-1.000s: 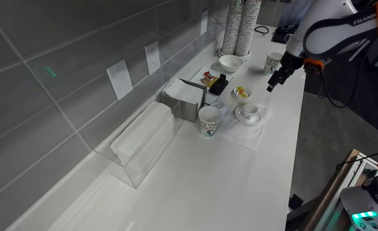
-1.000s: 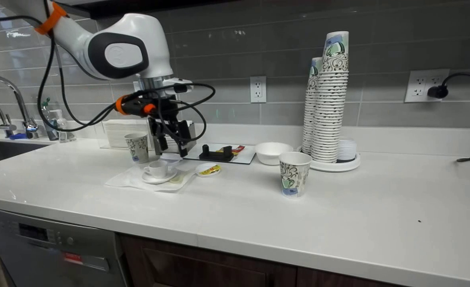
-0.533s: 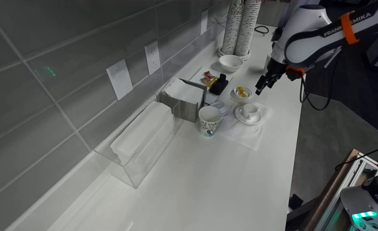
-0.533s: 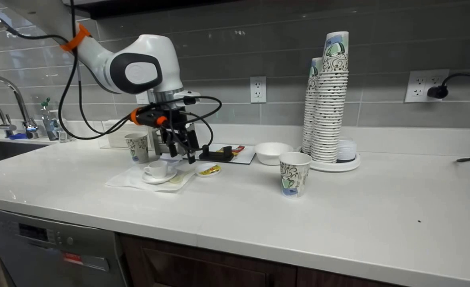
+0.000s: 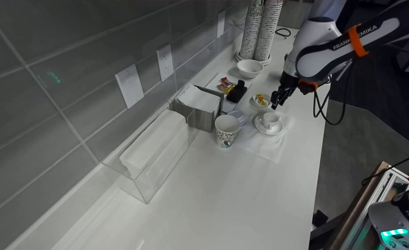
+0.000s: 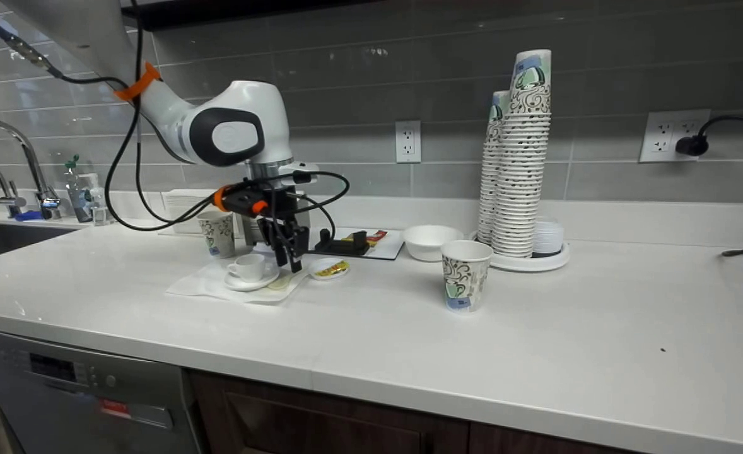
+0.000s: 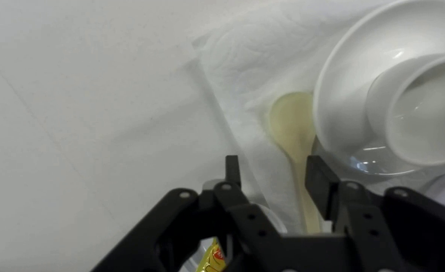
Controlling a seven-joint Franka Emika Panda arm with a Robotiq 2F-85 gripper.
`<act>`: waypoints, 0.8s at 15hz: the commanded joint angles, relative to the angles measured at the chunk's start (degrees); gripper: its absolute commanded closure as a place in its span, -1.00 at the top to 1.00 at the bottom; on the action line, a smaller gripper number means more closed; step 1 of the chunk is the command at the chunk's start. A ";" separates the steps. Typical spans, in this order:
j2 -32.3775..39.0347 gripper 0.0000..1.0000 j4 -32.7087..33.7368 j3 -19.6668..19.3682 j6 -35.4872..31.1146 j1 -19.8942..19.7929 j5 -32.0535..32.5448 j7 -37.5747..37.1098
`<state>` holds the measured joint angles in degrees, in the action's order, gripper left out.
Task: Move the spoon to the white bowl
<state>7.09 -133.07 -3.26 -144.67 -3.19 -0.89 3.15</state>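
In the wrist view the spoon [image 7: 297,143] lies on the paper napkin [image 7: 243,71], its head at about 1 o'clock from the hand [image 7: 273,164] and its handle running towards 6 o'clock; the saucer [image 7: 341,102] sits at 3 o'clock from the head, so close that I cannot tell whether they touch. The 2 fingers are spread and pinch nothing; the handle shows between them, nearer the finger on the 3 o'clock side. The step in hand seems to be lining up the grasp; the next move likely calls for a slight shift towards 3 o'clock here, then lowering and closing on the handle. In an exterior view the hand hangs low over the worktop [image 6: 535,340], with the white bowl [image 6: 432,242] at 3 o'clock. In an exterior view the white bowl [image 5: 250,69] stands at 11 o'clock from the hand; carrying the spoon there should come last.
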 commanded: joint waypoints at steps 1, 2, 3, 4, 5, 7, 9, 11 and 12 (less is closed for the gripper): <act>1.92 -0.24 1.39 1.15 -1.30 0.08 -2.10 1.07; 2.20 -0.20 1.59 1.54 -1.23 0.04 -2.77 1.52; 2.45 -0.19 1.75 1.88 -1.13 0.04 -3.19 1.80; 2.87 -0.17 2.02 2.17 -1.08 0.06 -3.48 2.06; 3.22 -0.16 2.14 2.37 -1.25 0.09 -3.48 2.13; 3.81 -0.26 2.17 2.65 -2.63 0.06 -2.94 2.90; 4.42 -0.34 2.42 2.80 -3.80 -0.09 -2.70 3.54; 5.07 -0.36 2.73 2.97 -4.43 -0.42 -3.26 4.54; 5.38 -0.33 2.92 3.19 -4.46 -0.70 -4.03 5.37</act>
<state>10.73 -131.62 -0.72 -148.16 -3.15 -2.31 5.45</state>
